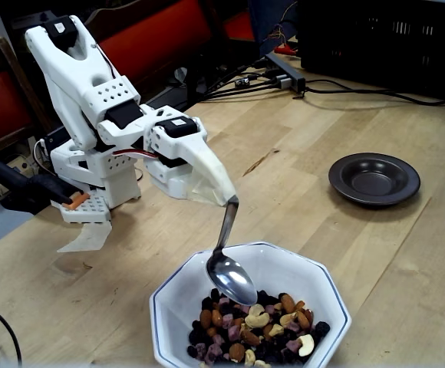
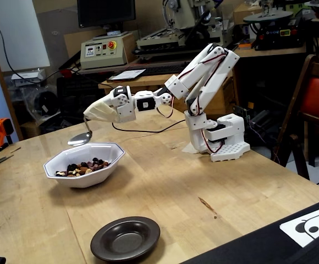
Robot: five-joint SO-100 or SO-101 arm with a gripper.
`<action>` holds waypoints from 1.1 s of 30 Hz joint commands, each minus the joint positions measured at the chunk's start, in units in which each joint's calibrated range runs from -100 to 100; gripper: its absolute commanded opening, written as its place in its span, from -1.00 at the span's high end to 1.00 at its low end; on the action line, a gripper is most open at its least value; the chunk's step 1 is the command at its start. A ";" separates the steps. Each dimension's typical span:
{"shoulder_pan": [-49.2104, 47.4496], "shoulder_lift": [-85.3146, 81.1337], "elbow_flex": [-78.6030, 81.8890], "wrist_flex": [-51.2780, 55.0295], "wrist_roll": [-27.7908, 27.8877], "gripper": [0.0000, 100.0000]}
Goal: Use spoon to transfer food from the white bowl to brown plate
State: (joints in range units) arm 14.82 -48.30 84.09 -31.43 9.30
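Observation:
The white bowl holds the food, a mix of nuts and dark dried fruit. My gripper, wrapped in beige tape, is shut on the spoon's handle. The spoon hangs down with its shiny oval bowl empty, above the white bowl, higher than its rim and well clear of the food. The brown plate sits empty on the wooden table, well apart from the gripper.
The arm's white base stands on the table edge. A black crate and cables lie behind the plate. An orange tool and a panda sheet sit at the table's margins.

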 commanded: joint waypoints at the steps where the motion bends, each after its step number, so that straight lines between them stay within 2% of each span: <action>1: 0.52 -0.52 -1.35 -1.22 2.34 0.95; 8: 0.52 -0.43 -1.44 -1.53 8.84 0.95; 33: 0.29 -0.26 3.52 -1.61 9.47 0.95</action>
State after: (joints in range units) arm 14.82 -48.30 88.89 -31.59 18.63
